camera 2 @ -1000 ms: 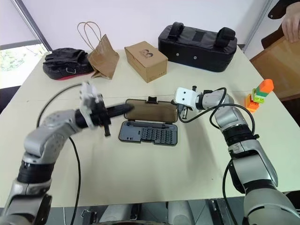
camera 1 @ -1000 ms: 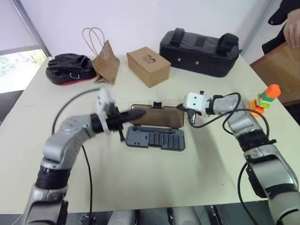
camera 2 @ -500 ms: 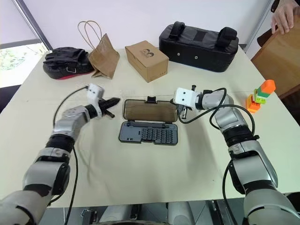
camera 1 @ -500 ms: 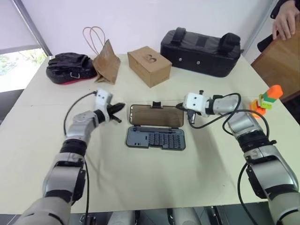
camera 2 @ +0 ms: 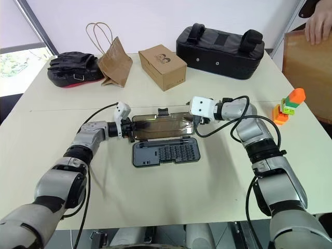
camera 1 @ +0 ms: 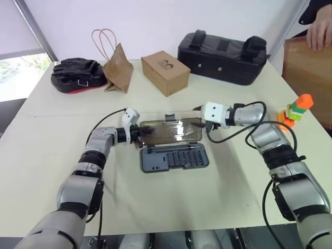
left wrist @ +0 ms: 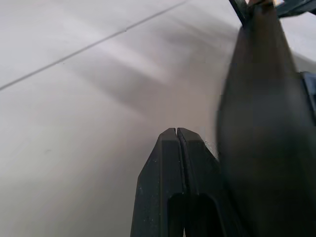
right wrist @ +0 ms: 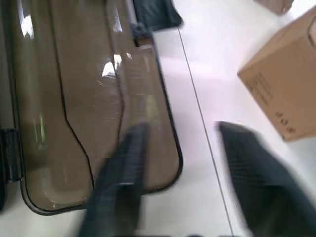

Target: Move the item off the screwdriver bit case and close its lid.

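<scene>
Flat dark grey plastic bit case (camera 1: pixel 174 157) open at table centre, translucent smoky-brown lid (camera 1: pixel 170 130) raised partway. Left gripper (camera 1: pixel 139 134) pinched shut against lid's left edge; right gripper (camera 1: pixel 203 124) partly open at its right end. Orange-green-orange block stack (camera 1: pixel 294 111) far right, well apart.

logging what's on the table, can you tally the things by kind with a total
bags: 3 - black pouch, brown paper bag, large black bag
cardboard boxes: 1 - brown box
bit cases: 1 - screwdriver bit case, its lid part raised
toy block stacks: 1 - orange and green stack
total: 6
</scene>
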You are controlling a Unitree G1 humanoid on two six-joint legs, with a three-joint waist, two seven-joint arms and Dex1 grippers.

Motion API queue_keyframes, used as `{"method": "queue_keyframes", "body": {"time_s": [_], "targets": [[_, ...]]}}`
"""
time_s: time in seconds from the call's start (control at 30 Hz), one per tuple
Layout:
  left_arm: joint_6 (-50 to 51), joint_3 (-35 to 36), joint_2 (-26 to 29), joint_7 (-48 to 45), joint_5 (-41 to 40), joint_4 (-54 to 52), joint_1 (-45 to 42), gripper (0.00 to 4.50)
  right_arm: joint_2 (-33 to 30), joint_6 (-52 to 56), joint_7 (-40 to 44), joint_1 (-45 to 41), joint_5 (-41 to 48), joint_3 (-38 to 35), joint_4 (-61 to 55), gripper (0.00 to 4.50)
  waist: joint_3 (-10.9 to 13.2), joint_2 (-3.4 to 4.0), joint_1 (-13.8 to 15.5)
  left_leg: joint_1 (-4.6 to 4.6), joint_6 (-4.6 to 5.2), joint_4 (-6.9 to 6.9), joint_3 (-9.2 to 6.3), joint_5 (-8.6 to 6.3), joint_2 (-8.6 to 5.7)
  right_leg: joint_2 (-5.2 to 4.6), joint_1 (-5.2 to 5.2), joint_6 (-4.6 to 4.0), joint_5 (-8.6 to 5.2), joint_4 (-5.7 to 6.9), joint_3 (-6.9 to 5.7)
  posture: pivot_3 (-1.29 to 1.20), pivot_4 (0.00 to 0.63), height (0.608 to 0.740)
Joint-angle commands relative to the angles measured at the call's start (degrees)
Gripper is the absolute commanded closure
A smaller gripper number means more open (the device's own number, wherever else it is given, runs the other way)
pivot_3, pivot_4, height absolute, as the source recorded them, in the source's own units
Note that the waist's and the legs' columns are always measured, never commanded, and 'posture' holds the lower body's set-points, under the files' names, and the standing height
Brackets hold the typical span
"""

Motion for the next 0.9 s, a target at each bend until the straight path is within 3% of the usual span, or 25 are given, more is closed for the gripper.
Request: {"method": "queue_keyframes", "body": {"time_s": [0.03, 0.17, 0.23, 0.4, 0.57, 0.73, 0.83, 0.9], "targets": [[-1.6, 0.8, 0.8, 0.2, 0.7, -0.7, -0.1, 4.5, -2.0, 2.7, 1.5, 0.2, 0.8, -1.2, -6.3, 0.03, 0.0, 0.0, 0.0, 0.0, 0.0, 0.0, 0.0, 0.0, 0.0, 0.0, 0.0, 0.0, 0.0, 0.0, 0.0, 0.0, 0.15, 0.74], [-2.4, 2.5, 1.3, 1.0, -0.6, -1.7, -0.7, 4.5, -4.6, 25.5, 7.1, 1.4, 14.7, -9.9, -20.5, 0.03, 0.0, 0.0, 0.1, -0.22, 0.0, 0.06, -0.03, 0.0, 0.02, -0.01, -0.2, 0.0, 0.0, 0.04, 0.0, 0.0, 0.15, 0.74], [-1.1, 3.5, 1.4, -0.1, -2.1, -3.6, -1.2, 4.5, -8.1, 40.9, 11.1, 3.9, 26.6, -15.9, -29.7, 0.03, 0.0, 0.0, 0.5, -0.58, -0.08, 0.14, -0.07, 0.05, 0.09, -0.03, -0.54, 0.0, 0.01, 0.12, -0.02, 0.0, 0.15, 0.74], [4.3, 3.6, 2.1, -4.2, -4.3, -11.4, -0.1, 4.5, -11.4, 60.6, 10.1, 11.6, 43.8, -26.4, -42.4, 0.03, 0.0, -0.04, 1.2, -0.84, 0.05, 0.12, -0.2, -0.02, 0.11, -0.1, -0.71, 0.0, 0.01, -0.01, -0.12, 0.0, 0.15, 0.74], [16.2, 0.1, 4.0, -11.4, -7.8, -27.8, 5.0, 4.5, -10.0, 64.1, 2.1, 14.7, 46.6, -30.2, -43.6, 0.03, 0.0, -0.03, 1.1, -0.79, 0.14, 0.12, -0.05, -0.07, 0.08, -0.22, -0.74, 0.01, 0.01, 0.1, -0.06, 0.0, 0.15, 0.74], [26.0, -6.9, 11.4, -19.5, -9.7, -47.1, 12.9, 4.5, -8.9, 64.8, -3.1, 15.2, 48.4, -32.8, -42.6, 0.03, 0.0, -0.02, 0.3, -0.78, 0.13, 0.09, -0.07, -0.06, 0.09, -0.2, -0.74, 0.01, 0.01, 0.09, -0.06, 0.0, 0.15, 0.74], [23.9, -12.5, 19.0, -24.9, -6.4, -54.3, 17.9, 4.5, -10.4, 66.2, -3.4, 16.0, 50.4, -32.8, -45.0, 0.03, 0.0, -0.01, 0.1, -0.77, 0.13, 0.09, -0.07, -0.06, 0.09, -0.21, -0.74, 0.0, 0.01, 0.1, -0.05, 0.0, 0.15, 0.74], [17.7, -14.5, 22.3, -25.2, -2.5, -51.0, 17.9, 4.5, -12.5, 66.2, -2.4, 18.8, 50.4, -30.6, -48.7, 0.03, 0.0, 0.11, 0.1, -0.72, 0.13, 0.01, -0.04, -0.07, 0.11, -0.2, -0.74, -0.01, 0.0, 0.09, -0.01, 0.0, 0.15, 0.74]]}}
